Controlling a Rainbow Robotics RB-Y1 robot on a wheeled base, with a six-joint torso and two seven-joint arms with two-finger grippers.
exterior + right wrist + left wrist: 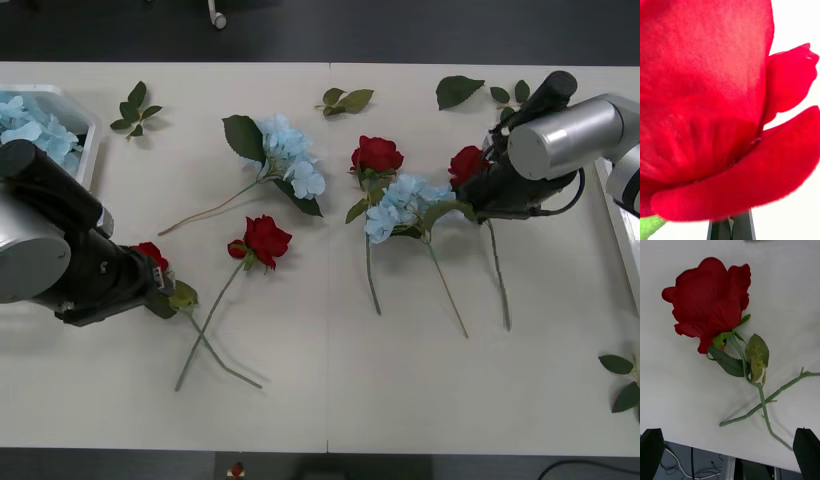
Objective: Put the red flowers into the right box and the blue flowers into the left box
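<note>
Red flowers lie on the white table: one (150, 255) by my left gripper (163, 288), one (265, 240) left of centre, one (377, 155) at the middle, one (465, 165) at my right gripper (478, 192). The left wrist view shows the left gripper (728, 429) open above the rose (709, 300), touching nothing. My right gripper (731, 225) is shut at the base of its rose (715, 112). One blue flower (290, 150) lies mid-left, another (400, 205) at the centre beside that rose. The left box (88, 135) holds blue flowers (30, 125). The right box (612, 225) shows at the right edge.
Loose green leaf sprigs lie at the back left (135, 108), back middle (345, 100), back right (458, 90) and near the front right edge (625, 385). Two rose stems cross (205, 340) in front of my left gripper. The strip along the table's near edge is bare.
</note>
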